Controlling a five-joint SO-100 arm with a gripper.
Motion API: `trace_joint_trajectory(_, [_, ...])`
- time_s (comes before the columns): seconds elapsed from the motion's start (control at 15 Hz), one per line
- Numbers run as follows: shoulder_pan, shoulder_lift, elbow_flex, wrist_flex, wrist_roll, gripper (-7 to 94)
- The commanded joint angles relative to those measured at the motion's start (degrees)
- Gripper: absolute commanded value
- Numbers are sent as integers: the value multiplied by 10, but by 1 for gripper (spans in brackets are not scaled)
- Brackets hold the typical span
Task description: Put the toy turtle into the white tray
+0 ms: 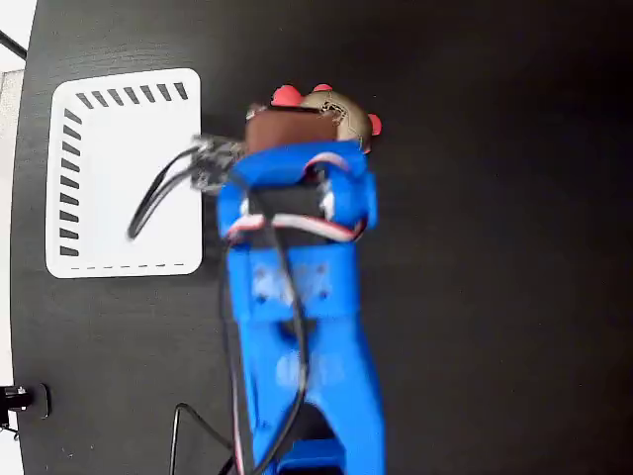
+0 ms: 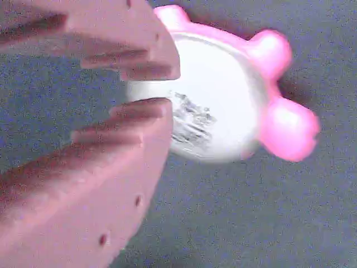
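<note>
Toy turtle (image 2: 212,106) shell marks blurred; nothing legible.

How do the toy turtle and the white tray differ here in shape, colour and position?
The toy turtle is small and rounded; the white tray is much larger, flat and rectangular with slotted sides. The turtle has a pale marked shell and pink-red limbs; the tray is plain white. The gripper is right at the turtle; the tray lies apart, left in the fixed view. Both rest on the black table.
</note>
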Motion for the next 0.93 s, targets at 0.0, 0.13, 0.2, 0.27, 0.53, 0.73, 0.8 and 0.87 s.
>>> trace_joint_trajectory(0.0, [15, -30, -88, 15, 43, 0])
trace_joint_trajectory(0.13, [21, -69, -116, 20, 83, 0])
trace_joint_trajectory(0.2, [24, -84, -124, 23, 90, 0])
trace_joint_trajectory(0.27, [28, -100, -131, 23, 98, 0])
trace_joint_trajectory(0.53, [37, -199, -247, 92, 179, 0])
trace_joint_trajectory(0.73, [39, -227, -286, 105, 215, 0])
trace_joint_trajectory(0.8, [42, -230, -293, 105, 218, 0])
trace_joint_trajectory(0.87, [45, -234, -300, 109, 221, 0])
